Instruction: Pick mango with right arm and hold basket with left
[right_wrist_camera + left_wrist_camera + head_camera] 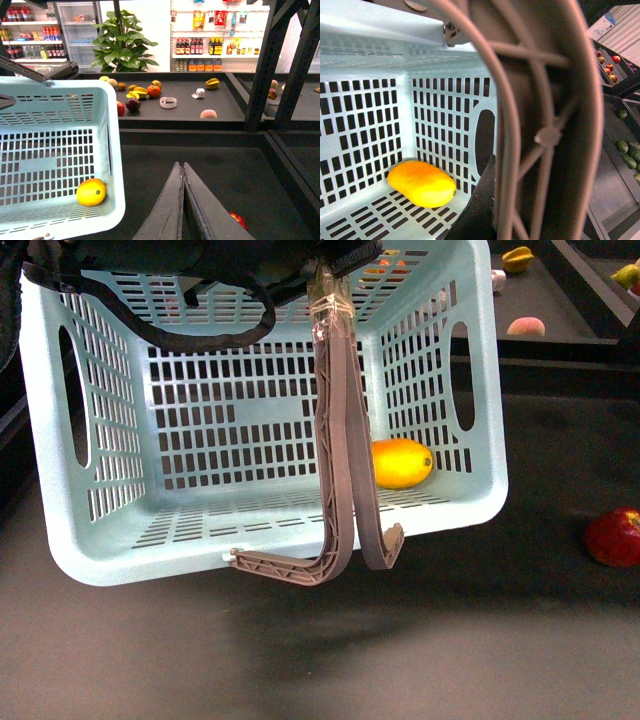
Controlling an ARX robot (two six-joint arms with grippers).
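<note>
Well, we see the big light blue basket (120, 555) filling the upper left and middle of the front view. It is tipped toward us, so we look right into it. Its two grey-brown handles (335, 470) hang down the middle of the frame. At the top middle, the left gripper (331, 302) has its fingers clamped on the handles. In the left wrist view the handles (545, 125) are very close and big, with one dark finger (477, 210) beside them.

The mango (402, 462) is inside the basket. In the front view it sits just right of the middle, next to the hanging handles and up against the slotted wall. It is yellow and orange and lies on its side. The left wrist view shows the mango (422, 183) in a corner of the basket (365, 125).

The right gripper (181, 167) is outside the basket (116, 150), well away from the mango (91, 192). Its fingers are pressed together and hold nothing.

A red apple (613, 537) lies on the dark table (300, 660) at the right edge of the front view. Far back, the right wrist view shows shop shelves (210, 45) with bottles and packets. We cannot read their labels because they are too small.
</note>
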